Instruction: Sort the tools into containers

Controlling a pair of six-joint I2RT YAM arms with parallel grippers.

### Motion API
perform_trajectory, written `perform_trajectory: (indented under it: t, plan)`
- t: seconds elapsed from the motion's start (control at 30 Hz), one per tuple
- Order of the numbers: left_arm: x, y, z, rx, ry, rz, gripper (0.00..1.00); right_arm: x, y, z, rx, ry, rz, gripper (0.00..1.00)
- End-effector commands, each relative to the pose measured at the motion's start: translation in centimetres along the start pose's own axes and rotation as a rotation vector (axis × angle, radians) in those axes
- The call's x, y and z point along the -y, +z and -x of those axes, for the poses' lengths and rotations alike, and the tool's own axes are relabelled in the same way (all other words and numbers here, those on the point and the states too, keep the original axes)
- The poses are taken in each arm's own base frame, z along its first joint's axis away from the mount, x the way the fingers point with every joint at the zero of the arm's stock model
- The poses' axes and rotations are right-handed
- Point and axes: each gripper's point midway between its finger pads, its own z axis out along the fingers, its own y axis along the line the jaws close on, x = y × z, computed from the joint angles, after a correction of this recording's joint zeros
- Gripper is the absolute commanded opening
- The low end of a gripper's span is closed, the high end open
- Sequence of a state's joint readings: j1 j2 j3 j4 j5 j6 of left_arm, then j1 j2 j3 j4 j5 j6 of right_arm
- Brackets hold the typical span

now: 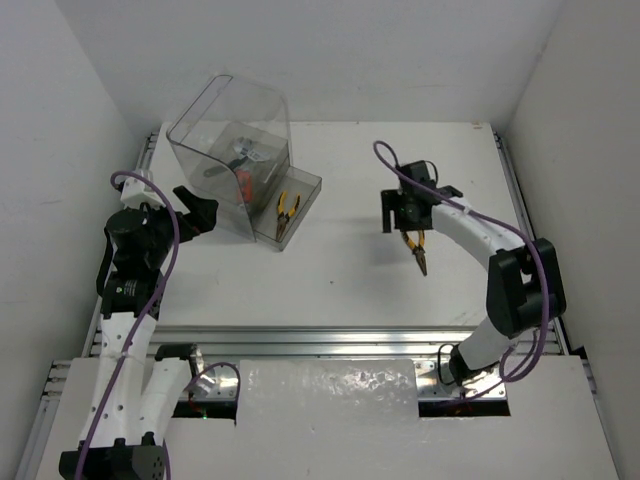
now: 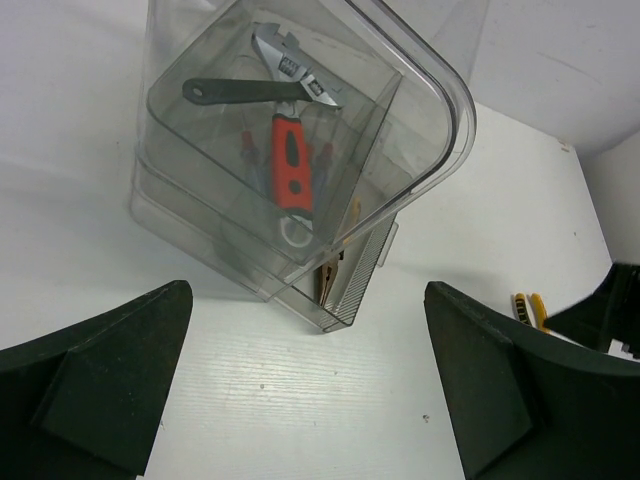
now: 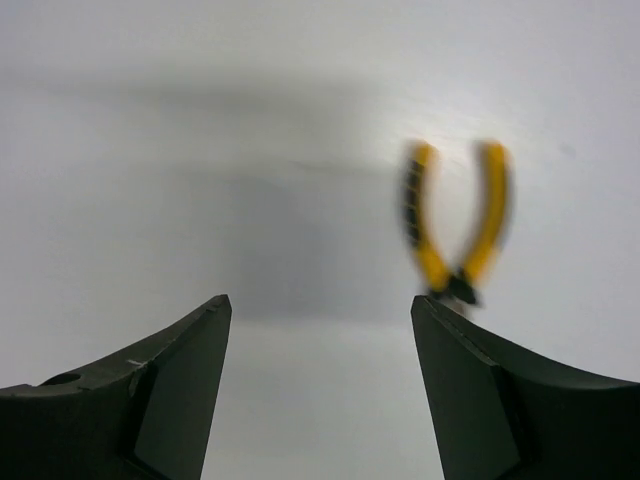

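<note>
The clear smoky container (image 1: pixel 232 150) stands at the back left, its lid up. Inside it, in the left wrist view, a red-handled adjustable wrench (image 2: pixel 292 165) and a black-handled wrench (image 2: pixel 245 91) lie on an upper tray, with screwdriver handles (image 2: pixel 248 150) dimly below. Yellow-handled pliers (image 1: pixel 285 213) lie in the open bottom tray. A second pair of yellow pliers (image 1: pixel 418 250) lies on the table. My right gripper (image 1: pixel 400 218) hovers open over their handles; they show blurred in the right wrist view (image 3: pixel 455 225), by the right finger. My left gripper (image 1: pixel 195 208) is open and empty beside the container.
The white table (image 1: pixel 330 280) is walled at the back and on both sides. An aluminium rail (image 1: pixel 330 340) runs along its near edge. The second pliers and the right arm show at the right edge of the left wrist view (image 2: pixel 530 310).
</note>
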State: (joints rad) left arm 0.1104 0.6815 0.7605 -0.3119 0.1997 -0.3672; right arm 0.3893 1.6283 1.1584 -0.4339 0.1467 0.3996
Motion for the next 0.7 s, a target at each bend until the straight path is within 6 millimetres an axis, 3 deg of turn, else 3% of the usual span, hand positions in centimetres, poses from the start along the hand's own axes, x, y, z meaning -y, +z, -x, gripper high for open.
perform_trajectory:
  t: [0.0, 0.17, 0.5, 0.6, 0.63, 0.67]
  plan:
    - [1.1, -0.4, 2.3, 0.062, 0.031, -0.031, 1.0, 4.8, -0.5, -4.6, -0.166, -0.094, -0.043, 0.73]
    - [1.0, -0.2, 2.0, 0.051, 0.032, -0.029, 1.0, 7.8, 0.4, -7.9, -0.311, -0.087, -0.102, 0.74]
    - [1.5, -0.1, 1.8, 0.037, 0.032, -0.062, 1.0, 9.5, 3.7, -11.7, -0.426, -0.008, -0.092, 0.67]
    - [1.5, -0.2, 1.8, 0.036, 0.031, -0.062, 1.0, 9.5, 4.1, -12.5, -0.452, -0.004, -0.09, 0.52]
    - [1.6, -0.2, 1.9, 0.042, 0.033, -0.063, 1.0, 9.6, 4.2, -12.7, -0.458, -0.002, -0.094, 0.43]
    - [1.6, -0.2, 1.9, 0.041, 0.033, -0.064, 1.0, 9.7, 4.4, -12.9, -0.459, -0.001, -0.099, 0.26]
